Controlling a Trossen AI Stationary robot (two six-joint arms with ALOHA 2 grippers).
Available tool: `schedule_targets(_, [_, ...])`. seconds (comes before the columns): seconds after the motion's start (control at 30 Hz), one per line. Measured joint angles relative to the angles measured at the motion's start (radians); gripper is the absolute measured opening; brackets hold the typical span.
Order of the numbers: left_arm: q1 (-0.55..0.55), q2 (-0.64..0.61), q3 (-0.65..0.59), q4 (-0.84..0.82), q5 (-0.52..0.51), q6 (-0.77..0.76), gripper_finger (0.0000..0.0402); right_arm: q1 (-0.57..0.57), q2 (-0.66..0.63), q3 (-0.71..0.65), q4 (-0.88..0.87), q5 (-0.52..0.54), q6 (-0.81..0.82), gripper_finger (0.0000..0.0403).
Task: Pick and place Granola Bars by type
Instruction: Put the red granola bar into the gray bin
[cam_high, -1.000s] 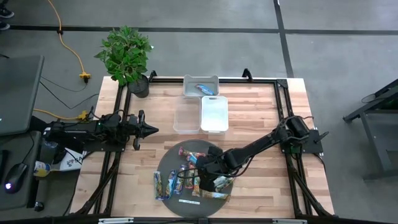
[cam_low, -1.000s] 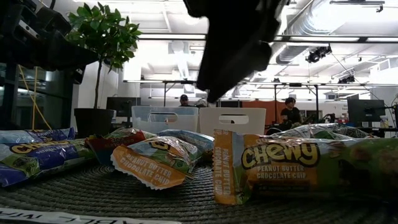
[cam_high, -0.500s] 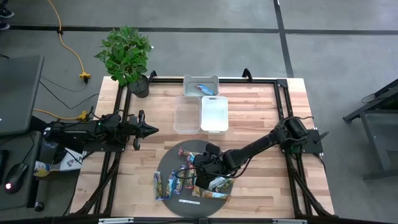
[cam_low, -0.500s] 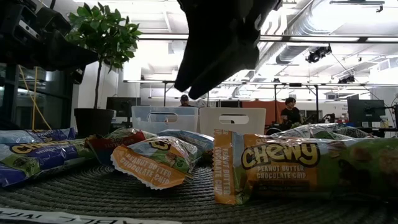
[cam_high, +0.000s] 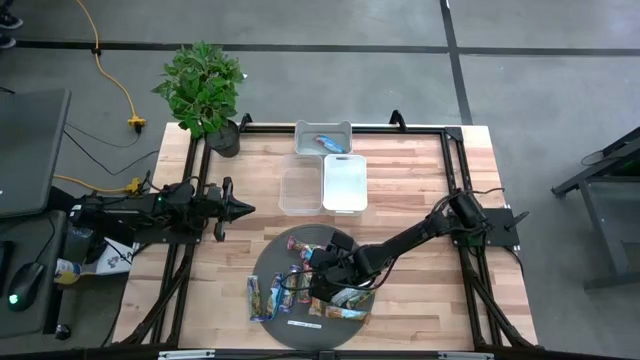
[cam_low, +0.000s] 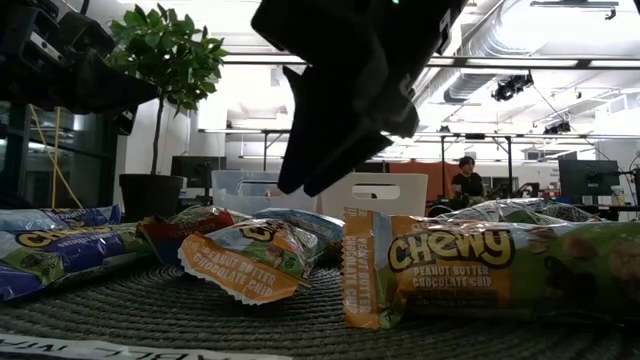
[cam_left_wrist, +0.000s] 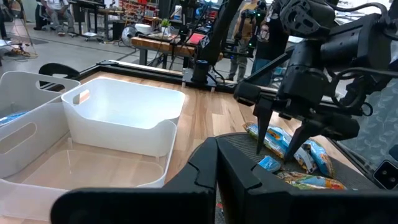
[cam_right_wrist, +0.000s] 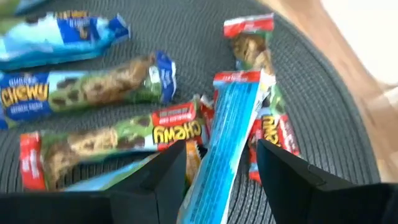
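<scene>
Where bins cluster (cam_high: 345, 184), blue bar (cam_high: 327, 142) inside.

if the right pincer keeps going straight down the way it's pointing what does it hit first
Most likely the light-blue granola bar, which lies right between the open right pincer fingers above the round dark mat. Depth is hard to judge, so a neighbouring red-ended bar might touch too.

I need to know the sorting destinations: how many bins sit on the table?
3. One bin at the table edge near the plant holds a blue bar; a clear bin and a white bin stand side by side between it and the round mat. None seems hidden.
</scene>
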Motion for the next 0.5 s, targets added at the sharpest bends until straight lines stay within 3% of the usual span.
schedule_targets(0.5, [0.0, 0.0, 0.0, 0.0, 0.0, 0.0, 0.0, -0.004, 0.041, 0.0, 0.025, -0.006, 0.009, 0.0179])
